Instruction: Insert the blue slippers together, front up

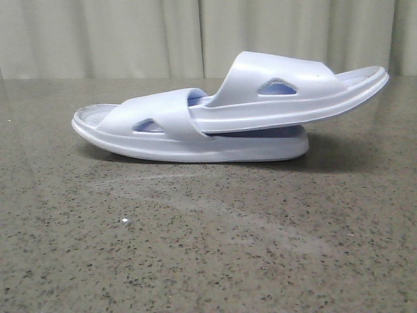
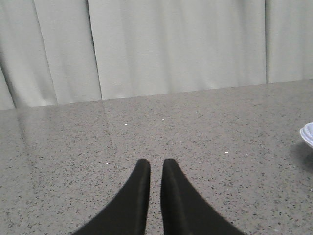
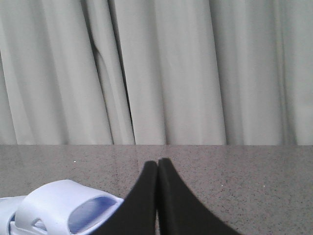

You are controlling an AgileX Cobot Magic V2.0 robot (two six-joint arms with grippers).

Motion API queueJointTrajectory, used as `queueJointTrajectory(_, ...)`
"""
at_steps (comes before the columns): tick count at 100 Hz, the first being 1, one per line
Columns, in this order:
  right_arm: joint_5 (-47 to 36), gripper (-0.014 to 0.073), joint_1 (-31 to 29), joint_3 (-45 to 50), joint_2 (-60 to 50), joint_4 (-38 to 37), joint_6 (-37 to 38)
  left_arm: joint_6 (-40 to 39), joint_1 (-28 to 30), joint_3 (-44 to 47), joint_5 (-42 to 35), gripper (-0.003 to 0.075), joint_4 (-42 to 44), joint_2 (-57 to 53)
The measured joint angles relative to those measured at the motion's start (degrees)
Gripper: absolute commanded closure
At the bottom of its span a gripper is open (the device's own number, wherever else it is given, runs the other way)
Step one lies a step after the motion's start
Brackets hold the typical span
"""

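Two pale blue-white slippers lie nested in the middle of the table in the front view. The lower slipper [image 1: 163, 140] rests flat. The upper slipper [image 1: 287, 98] has one end pushed under the lower one's strap and tilts up to the right. Neither gripper shows in the front view. My left gripper [image 2: 155, 166] is empty over bare table, its fingers almost together, with a slipper edge [image 2: 308, 134] off to one side. My right gripper [image 3: 157, 164] is shut and empty, with a slipper strap [image 3: 63, 205] beside it, not touching.
The table is a grey speckled stone top [image 1: 208, 248]. Pale curtains [image 1: 130, 39] hang behind its far edge. A small white speck [image 1: 124, 222] lies on the table in front of the slippers.
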Motion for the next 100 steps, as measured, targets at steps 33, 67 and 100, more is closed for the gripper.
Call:
queueJointTrajectory(33,6.66,0.0701,0.00,0.00,-0.36,-52.84,52.05,0.00,0.00,0.00,0.00,0.0704,0.00,0.00)
queueJointTrajectory(67,12.58,0.0701,-4.37,2.93,-6.54,-80.66,83.07,0.00,0.00,0.00,0.00,0.0704,0.00,0.00)
queueJointTrajectory(100,8.00,0.0701,-6.46,11.75,-7.26,-81.15,83.55,0.00,0.00,0.00,0.00,0.0704,0.00,0.00)
